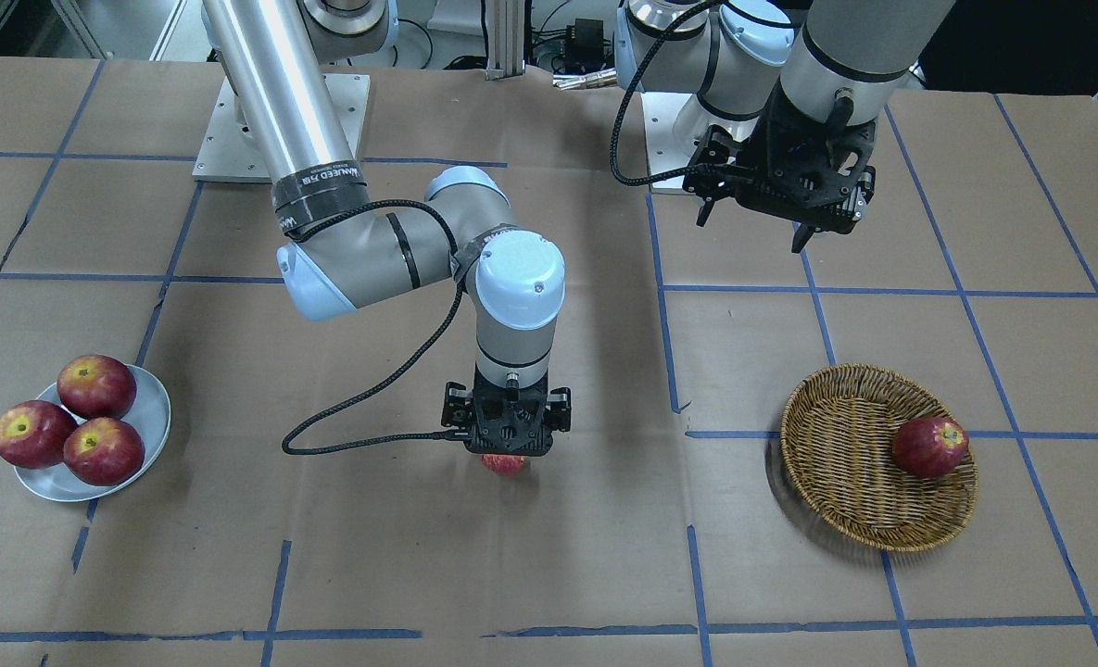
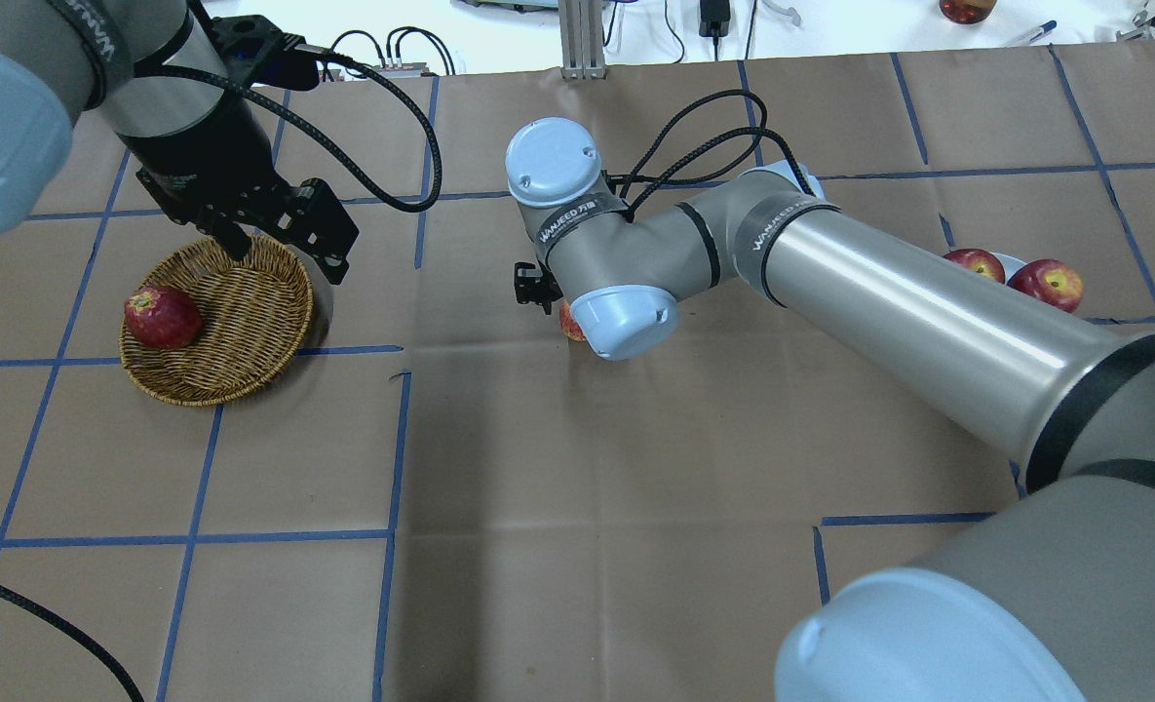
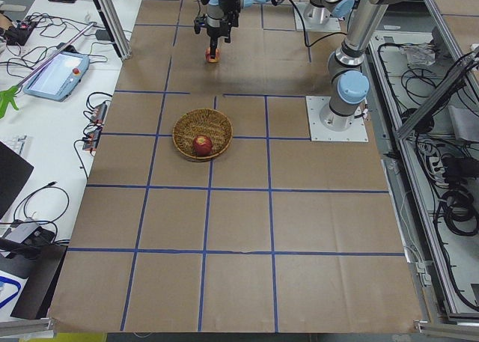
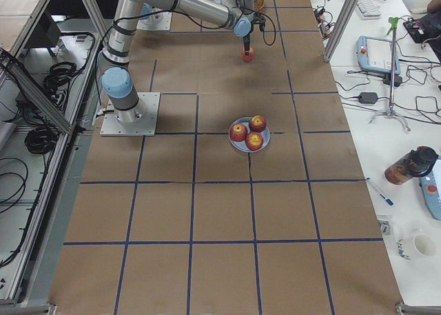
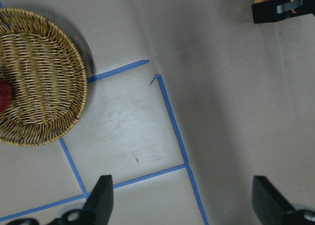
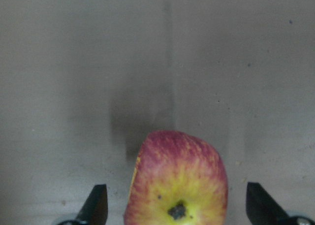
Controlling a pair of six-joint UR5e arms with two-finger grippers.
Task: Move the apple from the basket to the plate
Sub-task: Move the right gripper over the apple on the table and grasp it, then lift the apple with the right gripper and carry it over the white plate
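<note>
The apple [image 1: 504,464], light red with a yellow blush at its stem end [image 6: 177,180], sits on the brown paper at mid-table. My right gripper [image 1: 508,454] points straight down over it. It is open, with its fingertips [image 6: 97,205] on either side of the apple and a gap on each side. The wicker basket [image 1: 845,519] holds one dark-red apple [image 1: 928,446]. My left gripper [image 1: 750,232] is open and empty, raised beside the basket [image 2: 216,385] on the robot's side. The pale blue-grey plate [image 1: 150,408] is at the other end of the table.
Three red apples [image 1: 94,386] fill the plate, one hanging over its rim. Blue tape lines cross the brown paper. My right arm's long link [image 2: 889,322] stretches low over the table between its base and mid-table.
</note>
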